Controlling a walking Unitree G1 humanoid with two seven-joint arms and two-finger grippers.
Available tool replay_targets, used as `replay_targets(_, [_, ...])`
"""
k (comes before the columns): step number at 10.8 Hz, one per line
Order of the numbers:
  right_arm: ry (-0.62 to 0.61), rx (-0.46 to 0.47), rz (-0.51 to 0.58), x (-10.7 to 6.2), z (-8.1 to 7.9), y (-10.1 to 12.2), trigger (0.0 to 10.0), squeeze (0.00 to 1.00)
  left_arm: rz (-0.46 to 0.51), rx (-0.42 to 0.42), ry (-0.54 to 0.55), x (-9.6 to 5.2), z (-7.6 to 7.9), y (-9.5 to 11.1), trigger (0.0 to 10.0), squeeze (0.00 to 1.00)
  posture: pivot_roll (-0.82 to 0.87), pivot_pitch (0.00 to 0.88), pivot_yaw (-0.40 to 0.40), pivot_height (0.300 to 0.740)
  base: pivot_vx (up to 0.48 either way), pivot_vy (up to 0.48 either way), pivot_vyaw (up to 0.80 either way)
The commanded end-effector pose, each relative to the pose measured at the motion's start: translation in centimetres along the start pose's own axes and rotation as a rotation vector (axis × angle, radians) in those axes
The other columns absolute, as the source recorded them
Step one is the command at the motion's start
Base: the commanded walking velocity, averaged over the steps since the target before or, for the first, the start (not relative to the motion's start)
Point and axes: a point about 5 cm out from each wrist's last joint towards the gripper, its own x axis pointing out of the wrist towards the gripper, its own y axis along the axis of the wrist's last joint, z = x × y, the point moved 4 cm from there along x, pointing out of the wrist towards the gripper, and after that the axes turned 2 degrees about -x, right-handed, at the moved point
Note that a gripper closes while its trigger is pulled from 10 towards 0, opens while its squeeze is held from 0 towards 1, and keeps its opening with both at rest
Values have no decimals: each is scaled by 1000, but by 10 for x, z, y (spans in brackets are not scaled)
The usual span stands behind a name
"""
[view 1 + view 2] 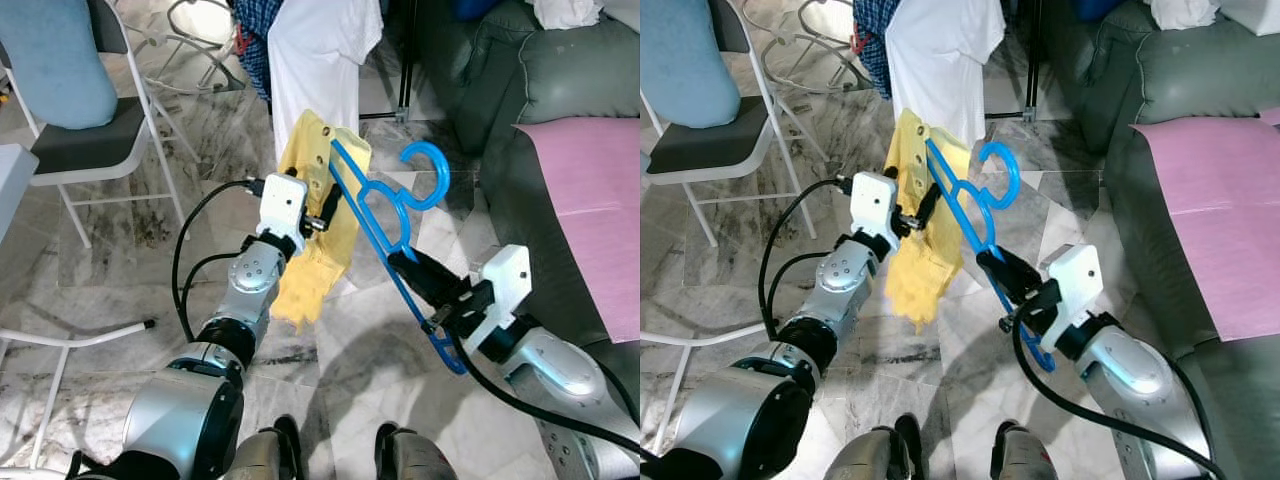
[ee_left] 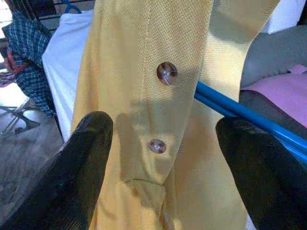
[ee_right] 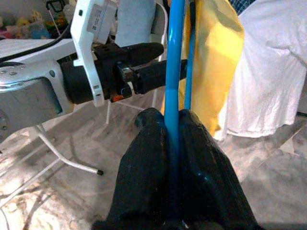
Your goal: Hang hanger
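Left eye view shows, from left to right, a folding chair with a dark seat [image 1: 85, 150], then the left gripper [image 1: 325, 212], which reaches into a yellow buttoned cloth shirt [image 1: 315, 215]. In the left wrist view its black fingers [image 2: 81, 163] stand apart on both sides of the button strip, so this gripper is open and holds nothing. Next comes the blue plastic hanger [image 1: 385, 215], already partly inside the shirt, its hook pointing up and free in the air. The right gripper [image 1: 432, 285] is closed tightly on the hanger's shoulder arm beside the hook, which the right wrist view confirms. Behind hangs a white T-shirt [image 1: 315, 60], and a grey sofa with a pink cover [image 1: 590, 210] stands on the right.

I judge the task as about halfway: only one end of the hanger is in the shirt, and the hook rests on no rail yet, so inserting the other end, lifting and hanging are left.
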Motion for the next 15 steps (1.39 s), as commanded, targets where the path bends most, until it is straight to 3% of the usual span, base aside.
replay_targets(1, [141,-2,118,3,-25,29,10000,0,-49,30,-49,-2,9,-10,7569,0,-331,207,136,740,0,0,0])
replay_targets(2, [155,7,123,2,-26,32,10000,0,-57,36,-45,-3,8,-11,4118,0,-333,208,137,740,0,0,0])
replay_targets(3, [161,1,114,1,-26,32,10000,0,-59,35,-48,-3,7,-12,0,0,-333,208,137,740,0,0,0])
replay_targets(4, [154,-8,105,0,-24,31,10000,0,-56,33,-48,-3,8,-11,0,0,-336,211,138,740,0,0,0])
replay_targets(5, [124,-38,79,1,-18,26,10000,0,-50,37,-50,-2,9,-10,9725,0,-336,211,138,740,0,0,0])
replay_targets(7, [72,-87,49,3,-10,20,10000,0,-27,59,-31,-4,4,-7,10000,0,-339,213,140,740,0,0,0])
replay_targets(8, [34,-104,58,5,-3,21,10000,0,1,47,20,-7,-9,-4,10000,1000,-336,215,143,740,0,0,0])
replay_targets(9, [-17,-126,75,7,6,24,10000,0,30,31,67,-15,-21,-4,10000,1000,-328,217,142,740,0,0,0])
replay_targets(12, [-46,-161,98,15,14,28,10000,0,3,40,26,-26,-19,-17,10000,1000,-317,218,132,740,0,0,0])
replay_targets(14, [2,-145,112,20,7,31,10000,0,-40,108,-12,-27,-12,-25,10000,1000,-317,218,132,740,0,0,0])
replay_targets(15, [49,-131,103,18,-2,30,10000,0,-43,129,16,-22,-15,-21,10000,0,-317,218,132,740,0,0,0])
